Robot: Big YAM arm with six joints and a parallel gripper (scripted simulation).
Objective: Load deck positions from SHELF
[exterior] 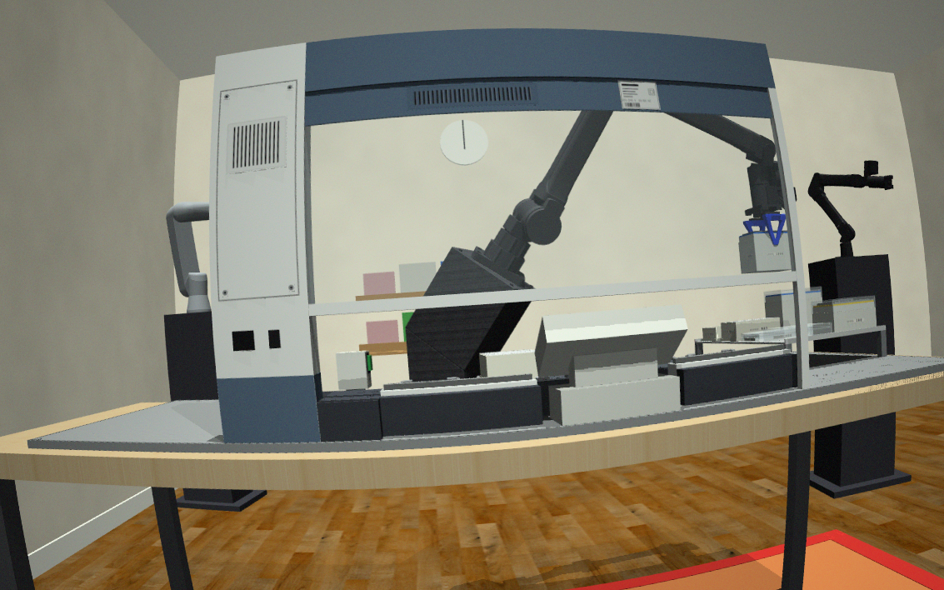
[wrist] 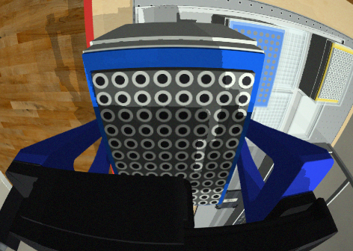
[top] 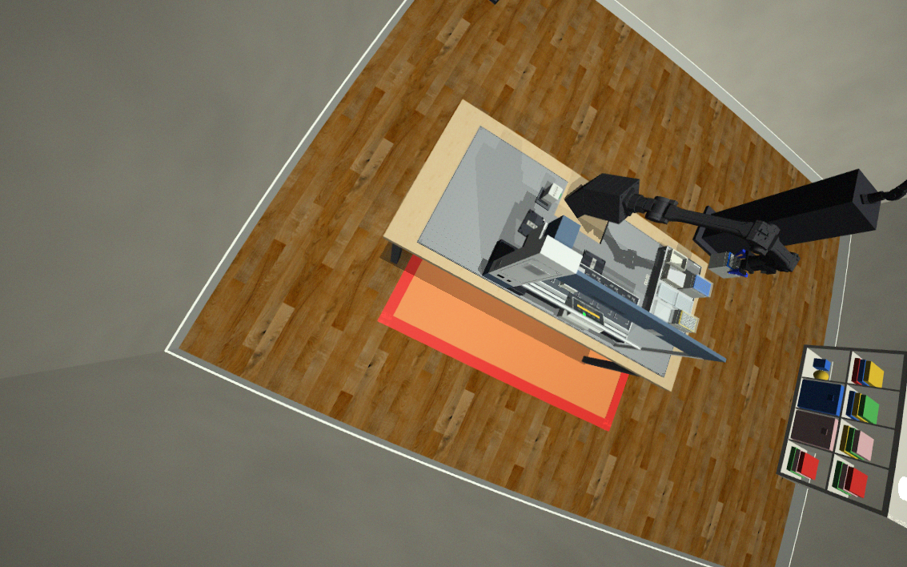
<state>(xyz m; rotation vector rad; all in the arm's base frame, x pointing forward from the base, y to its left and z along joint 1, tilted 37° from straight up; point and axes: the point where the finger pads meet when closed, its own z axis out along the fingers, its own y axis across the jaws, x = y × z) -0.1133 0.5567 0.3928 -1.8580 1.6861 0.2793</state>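
gripper (wrist: 176,162): blue fingers clamped on a tip rack's long sides
rack (wrist: 172,127): blue, cover off, pale rings fill every visible place; held in the air, well above the shelf (exterior: 827,333)
shelf: right end of bench (exterior: 417,458); other racks and blocks on it
below rack: bench edge, wood floor (wrist: 35,42)

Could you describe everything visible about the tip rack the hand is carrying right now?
The tip rack has a blue frame around a grey field packed with pale rings, so it looks full; the rings show crisp and bare, its clear cover is off. The hand is shut on it, blue fingers pressing its two long sides. In the exterior view it is a pale box hanging level, high above the shelf end of the table.
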